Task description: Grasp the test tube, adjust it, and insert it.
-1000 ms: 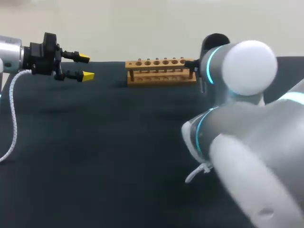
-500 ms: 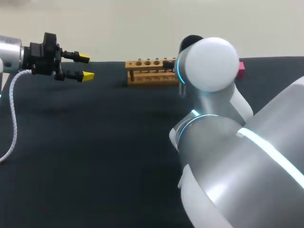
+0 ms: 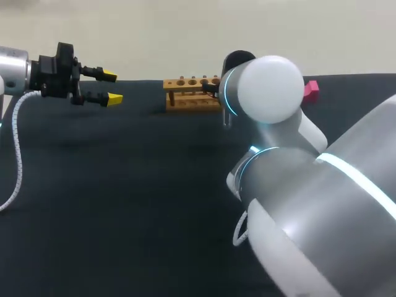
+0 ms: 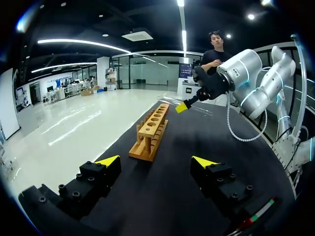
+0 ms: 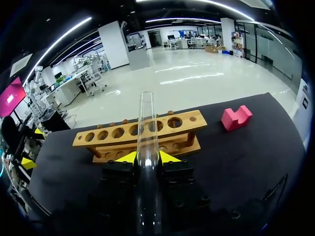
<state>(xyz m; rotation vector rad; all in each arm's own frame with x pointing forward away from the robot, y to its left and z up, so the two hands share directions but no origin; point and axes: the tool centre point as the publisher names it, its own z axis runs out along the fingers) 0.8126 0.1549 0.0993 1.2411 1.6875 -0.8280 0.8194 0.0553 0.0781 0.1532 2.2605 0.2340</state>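
The wooden test tube rack (image 3: pixel 189 93) stands at the far middle of the black table, its right end hidden behind my right arm (image 3: pixel 266 93). In the right wrist view my right gripper (image 5: pixel 147 157) is shut on the clear test tube (image 5: pixel 147 128), which points out along the fingers toward the rack (image 5: pixel 140 132) just ahead. In the head view the tube's end (image 3: pixel 228 120) hangs below that wrist. My left gripper (image 3: pixel 106 87) hovers open and empty to the left of the rack. The left wrist view has the rack (image 4: pixel 150 130) ahead of its fingers (image 4: pixel 156 161), with the tube (image 4: pixel 201 111) beyond it.
A pink block (image 3: pixel 310 89) lies on the table to the right of the rack; in the right wrist view the block (image 5: pixel 236 118) sits beside the rack's end. My right arm's bulk covers the table's near right. A white cable (image 3: pixel 15 154) trails from my left arm.
My right arm has swung leftward across the rack, covering more of its right end and uncovering the pink block. My left arm has not moved.
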